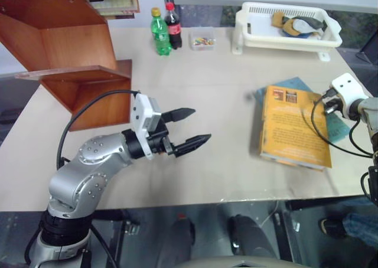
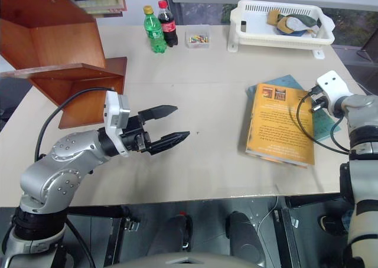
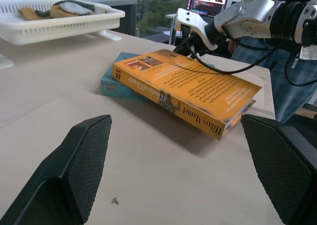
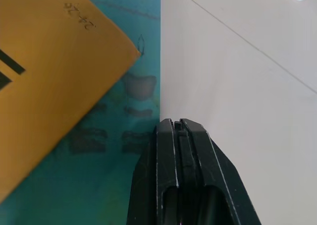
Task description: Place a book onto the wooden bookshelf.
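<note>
The thick orange-yellow book (image 1: 292, 126) lies back cover up on the table's right side, partly over a thin teal book (image 1: 289, 84). The left wrist view shows its yellow spine (image 3: 183, 106). My right gripper (image 4: 177, 123) is shut with nothing between its fingers, its tip over the teal book's edge, just past the orange book's far right corner (image 4: 49, 71). My left gripper (image 1: 199, 125) hangs open over the middle of the table, pointing toward the book, well short of it. The reddish-brown wooden bookshelf (image 1: 65, 49) stands at the table's far left.
A white basket (image 1: 289, 26) holding cloth items sits at the back right. A green bottle (image 1: 159, 32), a cola bottle (image 1: 173, 26) and a small clear box (image 1: 202, 41) stand at the back middle. A person's leg in jeans (image 3: 292, 86) is beyond the table's right edge.
</note>
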